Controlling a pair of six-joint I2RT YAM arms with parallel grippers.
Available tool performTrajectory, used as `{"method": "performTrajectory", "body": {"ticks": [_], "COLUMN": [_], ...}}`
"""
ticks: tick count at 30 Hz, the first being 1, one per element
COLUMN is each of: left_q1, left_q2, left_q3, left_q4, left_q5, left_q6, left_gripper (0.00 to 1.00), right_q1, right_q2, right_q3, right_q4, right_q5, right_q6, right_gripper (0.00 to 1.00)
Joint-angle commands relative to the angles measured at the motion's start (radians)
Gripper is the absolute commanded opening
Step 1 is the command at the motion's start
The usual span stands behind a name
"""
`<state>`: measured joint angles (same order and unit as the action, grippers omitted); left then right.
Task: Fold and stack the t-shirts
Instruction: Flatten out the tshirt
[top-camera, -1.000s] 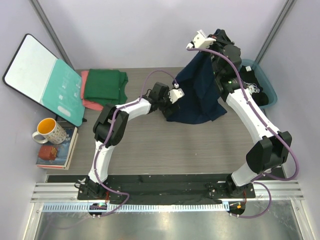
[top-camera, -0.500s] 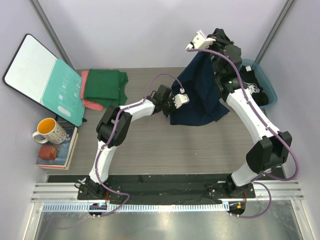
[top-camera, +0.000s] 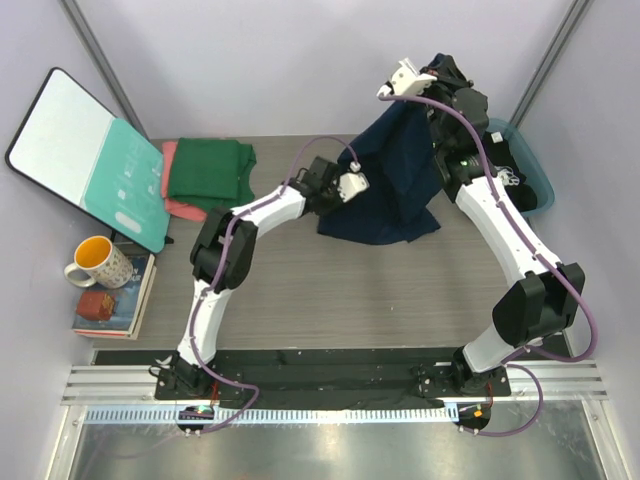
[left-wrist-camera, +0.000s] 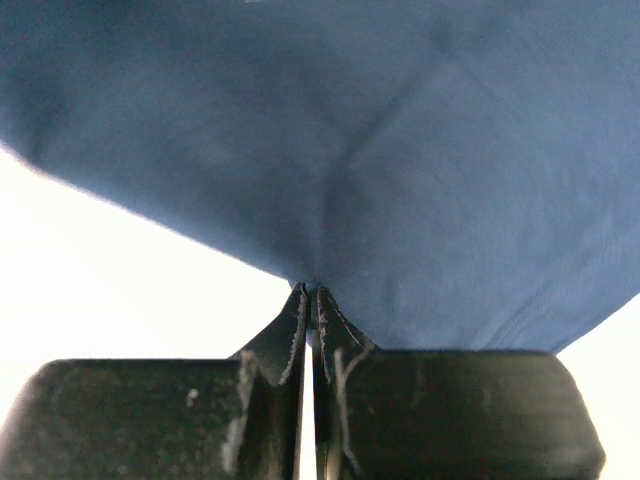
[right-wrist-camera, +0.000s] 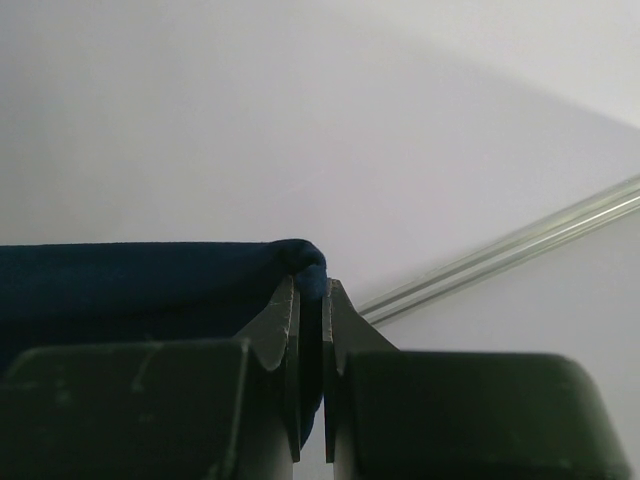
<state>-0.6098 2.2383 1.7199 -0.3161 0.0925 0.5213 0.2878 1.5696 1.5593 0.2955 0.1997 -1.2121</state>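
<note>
Two folded: dark green cloth tee (top-camera: 208, 170) atop salmon-pink cloth tee (top-camera: 185, 208), 10 o'clock on wooden table (top-camera: 300, 290) | plain navy blue tee (top-camera: 390, 190) hangs unfolded at 1 o'clock, right gripper (right-wrist-camera: 311, 300) clamped on its top, left gripper (left-wrist-camera: 311, 300) pinching its edge | black printed tee (top-camera: 503, 160) in teal plastic bin (top-camera: 545, 195), 2 o'clock, not yet folded

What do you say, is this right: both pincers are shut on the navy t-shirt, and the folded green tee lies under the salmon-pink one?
Not quite. The top external view shows the green tee lying on top of the salmon-pink tee, not under it. The rest stands: left pincer and right pincer are both shut on the navy t-shirt.
</note>
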Motion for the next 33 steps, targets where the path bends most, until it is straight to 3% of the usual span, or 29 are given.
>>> {"method": "performTrajectory", "body": {"ticks": [1,7,17,25,30,33], "left_q1": [0.093,0.194,0.324,0.344,0.341,0.335], "left_q2": [-0.028,-0.107,-0.250,-0.322,-0.425,-0.483], "left_q3": [0.132,0.216,0.233,0.115,-0.028,-0.097], "left_q4": [-0.064,-0.038,0.146,0.206,0.095,-0.021], "left_q5": [-0.212,-0.362,-0.456,-0.396,-0.216,-0.127], "left_q6": [0.062,0.228,0.482,0.571,0.548,0.533], "left_gripper": [0.00,0.00,0.00,0.00,0.00,0.00], "right_q1": [-0.027,-0.114,-0.252,-0.269,-0.269,-0.271], "right_q2": [-0.031,-0.025,-0.005,0.024,0.017,0.003], "right_q3": [0.009,-0.063,-0.194,-0.226,-0.212,-0.200], "right_q4": [0.137,0.134,0.159,0.134,-0.069,-0.325], "right_q5": [0.024,0.041,0.017,-0.009,-0.065,-0.112], "right_q6": [-0.013,-0.021,-0.033,-0.027,-0.044,-0.047], "right_gripper": [0.01,0.01,0.01,0.01,0.01,0.45]}}
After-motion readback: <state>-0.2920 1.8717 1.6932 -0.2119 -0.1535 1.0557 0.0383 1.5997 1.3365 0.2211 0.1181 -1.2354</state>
